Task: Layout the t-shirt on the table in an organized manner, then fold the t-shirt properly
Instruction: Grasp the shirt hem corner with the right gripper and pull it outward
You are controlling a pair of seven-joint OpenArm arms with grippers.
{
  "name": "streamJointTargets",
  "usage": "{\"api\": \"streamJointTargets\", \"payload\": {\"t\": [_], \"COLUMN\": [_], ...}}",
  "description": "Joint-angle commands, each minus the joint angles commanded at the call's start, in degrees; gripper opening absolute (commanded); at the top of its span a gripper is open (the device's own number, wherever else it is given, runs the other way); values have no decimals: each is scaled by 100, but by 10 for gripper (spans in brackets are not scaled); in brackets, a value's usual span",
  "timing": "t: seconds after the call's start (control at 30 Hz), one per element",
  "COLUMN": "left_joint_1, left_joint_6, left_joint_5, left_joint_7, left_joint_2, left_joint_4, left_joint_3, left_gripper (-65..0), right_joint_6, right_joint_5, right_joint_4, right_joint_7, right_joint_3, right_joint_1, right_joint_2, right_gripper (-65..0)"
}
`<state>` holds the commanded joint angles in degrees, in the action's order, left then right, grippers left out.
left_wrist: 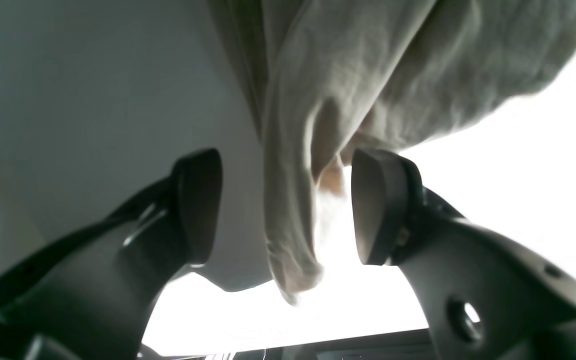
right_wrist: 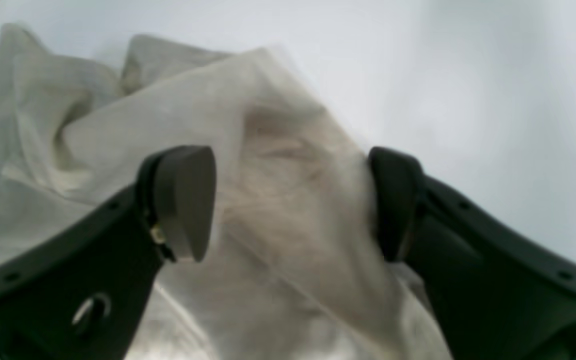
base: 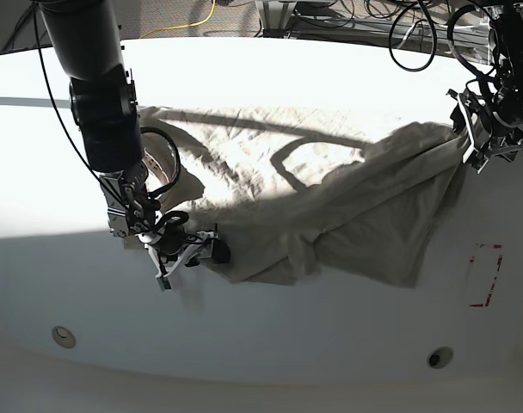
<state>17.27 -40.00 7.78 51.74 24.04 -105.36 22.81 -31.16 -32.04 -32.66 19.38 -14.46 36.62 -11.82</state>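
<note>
The beige t-shirt (base: 330, 206) lies wrinkled across the middle of the white table (base: 244, 344), between the two arms. One part of it is stretched toward the left gripper (left_wrist: 287, 207), and there a narrow folded strip is between the fingers, which are apart; the strip does not fill the space. The right gripper (right_wrist: 295, 205) has also its fingers apart, and the cloth is between them, touching one finger. In the base view, the red dashed rectangle mark (base: 487, 275) is near the t-shirt, on the right side of the view.
</note>
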Motion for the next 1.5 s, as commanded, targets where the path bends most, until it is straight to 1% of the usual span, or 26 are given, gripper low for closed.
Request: {"api": "streamJointTargets", "payload": {"t": [0.13,0.2,0.23,0.3,0.4,0.47,0.5,0.57,0.6,0.67,0.73,0.83,0.87,0.97,1.0,1.13,1.23,1.37,1.5], "left_joint_1": [0,0,0,0,0,0,-9,-26,-88,-176,-229,-255,-299,-510,-615,-774,-765,-615,-501], "left_joint_6": [0,0,0,0,0,0,0,0,0,0,0,0,0,0,0,0,0,0,0], "left_joint_5": [0,0,0,0,0,0,0,0,0,-9,-18,-9,0,0,0,0,9,246,519], "left_joint_7": [0,0,0,0,0,0,0,0,0,0,0,0,0,0,0,9,53,422,730], "left_joint_2": [0,0,0,0,-9,-9,-9,-26,-88,-176,-273,-413,-457,-633,-730,-853,-853,-826,-809], "left_joint_4": [0,9,9,9,18,26,26,26,35,35,35,26,9,0,0,0,0,9,0], "left_joint_3": [0,0,0,9,9,18,18,18,26,62,185,431,527,844,1029,1486,1556,1574,1582], "left_gripper": [-272,-272,-272,-272,-272,-272,-272,-272,-272,-272,-272,-271,-271,-269,-268,-267,-267,-267,-267], "right_joint_6": [0,0,0,0,0,0,0,0,0,0,0,0,26,53,53,53,62,62,62], "right_joint_5": [0,0,0,0,0,0,0,0,0,0,-35,-44,-44,-35,-35,-9,-35,-35,-35], "right_joint_4": [0,0,0,0,0,-9,-18,-114,-211,-413,-747,-1451,-1714,-2488,-2822,-3701,-4202,-4747,-5143], "right_joint_7": [0,0,-9,-18,-26,-26,-26,0,35,158,396,870,1011,1433,1679,2259,2479,2664,2699], "right_joint_3": [0,9,9,9,18,18,9,9,9,26,35,62,132,484,642,1046,1196,1248,1240], "right_joint_1": [-9,-9,-9,-9,0,9,70,97,79,79,62,-79,-149,-369,-501,-853,-1108,-1424,-1714], "right_joint_2": [70,79,88,88,88,88,88,88,79,53,-35,-88,-97,-97,-88,-44,-35,-35,-35], "right_gripper": [-212,-247,-281,-368,-525,-615,-650,-648,-642,-650,-650,-650,-650,-650,-650,-650,-650,-650,-650]}}
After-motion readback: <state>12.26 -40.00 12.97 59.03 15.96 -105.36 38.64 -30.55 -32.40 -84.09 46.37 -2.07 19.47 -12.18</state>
